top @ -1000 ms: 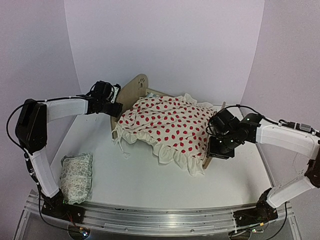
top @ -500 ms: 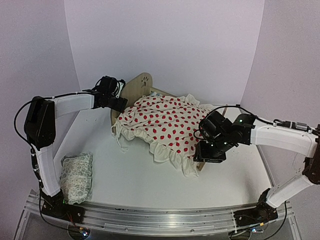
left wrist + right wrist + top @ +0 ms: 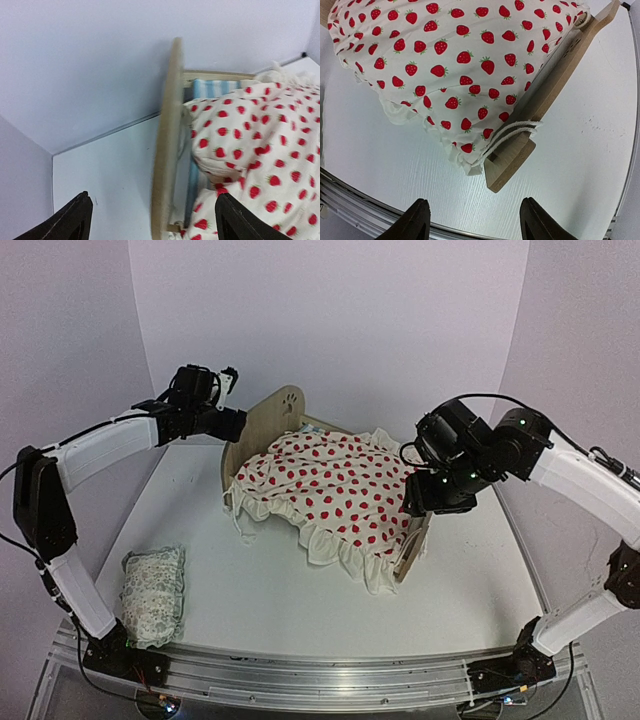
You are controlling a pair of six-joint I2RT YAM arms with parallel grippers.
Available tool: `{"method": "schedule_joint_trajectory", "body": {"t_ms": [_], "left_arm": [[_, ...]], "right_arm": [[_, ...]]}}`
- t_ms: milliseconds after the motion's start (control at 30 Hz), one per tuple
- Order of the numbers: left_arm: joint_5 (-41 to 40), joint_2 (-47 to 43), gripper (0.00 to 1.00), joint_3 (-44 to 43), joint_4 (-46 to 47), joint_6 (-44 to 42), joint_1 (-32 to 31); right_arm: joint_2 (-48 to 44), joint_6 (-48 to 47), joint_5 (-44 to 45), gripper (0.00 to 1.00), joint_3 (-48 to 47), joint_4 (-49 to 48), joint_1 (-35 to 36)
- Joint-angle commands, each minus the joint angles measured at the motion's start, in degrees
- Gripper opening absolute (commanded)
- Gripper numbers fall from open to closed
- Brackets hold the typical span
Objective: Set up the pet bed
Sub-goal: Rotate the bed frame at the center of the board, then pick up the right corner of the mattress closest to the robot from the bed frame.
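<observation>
The pet bed (image 3: 262,426) stands mid-table, a light plywood frame with a paw-print headboard at the left and a lower footboard (image 3: 412,547) at the right. Its blue-and-white striped mattress (image 3: 206,89) peeks out by the headboard (image 3: 167,150). A cream ruffled blanket with red strawberries (image 3: 335,490) covers it and hangs over the front. My left gripper (image 3: 232,424) hovers open just left of the headboard, holding nothing. My right gripper (image 3: 432,502) hangs open above the footboard (image 3: 555,87), empty; a white cord (image 3: 512,131) loops over that board.
A small pale green-patterned pillow (image 3: 153,592) lies near the front left of the white table (image 3: 300,600). A metal rail (image 3: 310,670) runs along the near edge. Lavender walls close in at the back and both sides.
Both grippers have let go and opened wider. The right arm rose up from the footboard's front corner. The left arm pulled back and up from the headboard. The blanket lies much as before.
</observation>
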State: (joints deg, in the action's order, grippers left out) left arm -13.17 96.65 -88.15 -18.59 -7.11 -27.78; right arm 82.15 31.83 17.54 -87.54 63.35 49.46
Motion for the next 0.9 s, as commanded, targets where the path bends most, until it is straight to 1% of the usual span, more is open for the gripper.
{"method": "schedule_joint_trajectory", "body": {"t_ms": [0, 100, 200, 300, 400, 467, 600, 767, 867], "left_arm": [[8.72, -7.24, 0.84, 1.98, -3.90, -8.46, -8.50], [18.70, -7.96, 0.80, 2.72, -5.82, -10.06, -16.09], [26.87, -8.04, 0.78, 5.81, -1.66, -7.43, -20.70], [30.93, -5.69, 0.73, 8.10, 4.11, -3.96, -24.31], [33.37, -0.67, 0.70, 6.93, 5.89, -3.82, -28.15], [33.90, 3.04, 0.71, 5.19, 6.42, -4.22, -30.07], [33.20, 10.73, 0.69, -0.05, 7.36, -2.57, -31.75], [26.84, 20.90, 0.69, -8.78, 3.98, -1.37, -32.72], [24.28, 23.70, 0.69, -9.76, 5.73, -1.54, -32.86]], "right_arm": [[3.89, -0.68, 3.30, 0.62, -4.06, 5.05, -0.61], [4.68, -0.18, 5.03, 0.62, -5.71, 5.03, -1.09], [4.03, 0.49, 7.67, 0.62, -6.48, 5.61, -1.80], [2.08, 2.98, 10.14, 0.62, -6.81, 8.30, -3.58], [-1.11, 5.46, 12.72, 0.63, -4.59, 10.07, -5.00], [-3.31, 6.55, 13.42, 0.63, -3.10, 10.88, -5.42], [-6.41, 8.64, 13.69, 0.63, -1.16, 13.14, -5.60], [-8.94, 11.17, 13.12, 0.63, 0.39, 15.27, -5.59], [-9.97, 12.27, 12.53, 0.63, 1.16, 16.26, -5.61]]}}
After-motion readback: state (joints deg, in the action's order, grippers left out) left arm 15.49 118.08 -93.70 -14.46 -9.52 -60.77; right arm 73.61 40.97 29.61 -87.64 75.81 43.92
